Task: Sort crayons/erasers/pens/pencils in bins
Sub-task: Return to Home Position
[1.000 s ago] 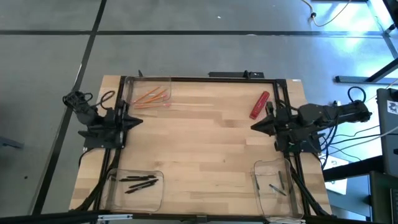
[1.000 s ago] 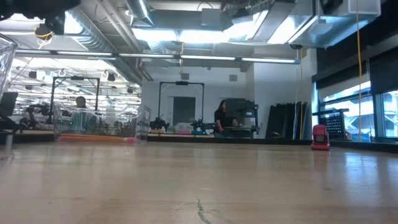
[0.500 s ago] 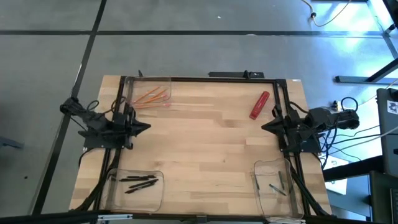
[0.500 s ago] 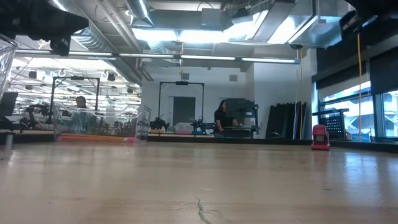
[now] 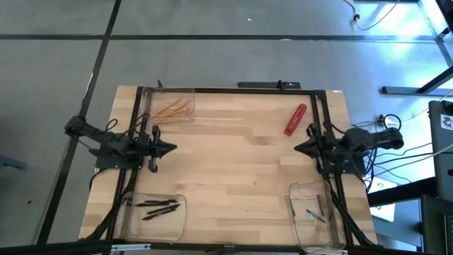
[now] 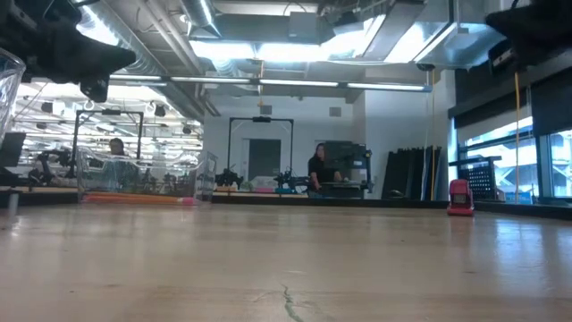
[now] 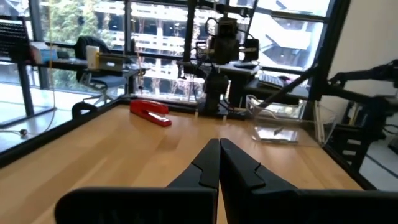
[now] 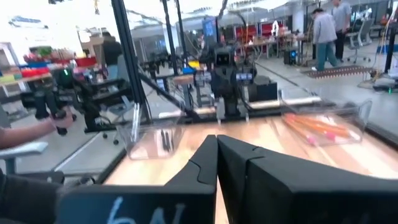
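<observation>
Left end effector [image 5: 172,148]: fingers pressed together, nothing between them. The left wrist view shows the two tips meeting in a closed point [image 7: 219,144]. It hangs over the left side of the worktop [image 5: 233,170], between the two left-hand bins, and points inward toward the centre.

Right end effector [image 5: 296,148]: fingers likewise pressed together and empty, confirmed in the right wrist view [image 8: 217,140]. It mirrors the left one at the right side, just beside the red stapler [image 5: 295,120] but not touching it.

Task items:
- The pencils [image 5: 173,110] lie in a loose orange bundle inside the pencil bin [image 5: 148,95], at the top-left corner in the high view.
- The pens [image 5: 157,206] are several black sticks lying flat in the pen bin [image 5: 127,225], at the bottom-left corner.
- The third bin [image 5: 291,212], at the bottom right, holds a few small items [image 5: 316,214]. They are too small to identify.

Progress (judgement): the sort looks nearly or fully done. No thin stick shows clearly on the open worktop, and all three bins carry contents. The one loose item is the red stapler, which lies flat on the wood near the top right, outside every bin. Both arms are empty, level and symmetric, and the right one is still moving.
</observation>
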Tool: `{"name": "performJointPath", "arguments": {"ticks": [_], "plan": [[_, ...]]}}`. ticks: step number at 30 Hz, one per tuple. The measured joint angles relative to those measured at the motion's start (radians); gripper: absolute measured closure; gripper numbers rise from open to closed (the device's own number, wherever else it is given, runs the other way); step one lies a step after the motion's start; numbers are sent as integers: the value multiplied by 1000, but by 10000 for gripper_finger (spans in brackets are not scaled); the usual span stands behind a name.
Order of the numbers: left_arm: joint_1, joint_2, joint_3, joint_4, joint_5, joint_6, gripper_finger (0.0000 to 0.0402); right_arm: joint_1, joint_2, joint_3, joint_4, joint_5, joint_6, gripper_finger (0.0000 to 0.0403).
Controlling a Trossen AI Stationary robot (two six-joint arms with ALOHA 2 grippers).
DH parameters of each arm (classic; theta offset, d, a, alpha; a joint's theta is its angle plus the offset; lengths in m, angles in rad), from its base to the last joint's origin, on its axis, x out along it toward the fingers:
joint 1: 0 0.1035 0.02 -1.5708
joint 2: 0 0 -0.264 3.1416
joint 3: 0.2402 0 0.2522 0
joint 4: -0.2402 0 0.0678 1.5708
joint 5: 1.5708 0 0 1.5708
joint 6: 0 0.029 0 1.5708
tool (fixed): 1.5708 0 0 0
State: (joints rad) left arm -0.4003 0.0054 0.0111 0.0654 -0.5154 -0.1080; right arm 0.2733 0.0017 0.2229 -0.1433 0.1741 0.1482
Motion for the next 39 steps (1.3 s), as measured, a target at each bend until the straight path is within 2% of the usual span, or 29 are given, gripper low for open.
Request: {"name": "performJointPath", "arguments": {"ticks": [8, 13, 17, 22, 28, 39], "plan": [[38, 1, -1, 0, 13, 47, 401, 0, 0, -118, 79, -10, -3, 399], [69, 1, -1, 0, 10, 91, 401, 0, 0, -217, 218, -112, -29, 399], [82, 1, -1, 0, 13, 83, 401, 1, 9, -216, 214, -146, -34, 399], [81, 1, -1, 0, 6, -2, 401, 0, 8, -216, 216, -149, -87, 399], [81, 1, -1, -1, 5, -13, 401, 0, 15, -216, 179, -116, -290, 398], [81, 1, -1, -1, 4, -13, 402, 0, 30, -216, 179, -116, -309, 383]]}}
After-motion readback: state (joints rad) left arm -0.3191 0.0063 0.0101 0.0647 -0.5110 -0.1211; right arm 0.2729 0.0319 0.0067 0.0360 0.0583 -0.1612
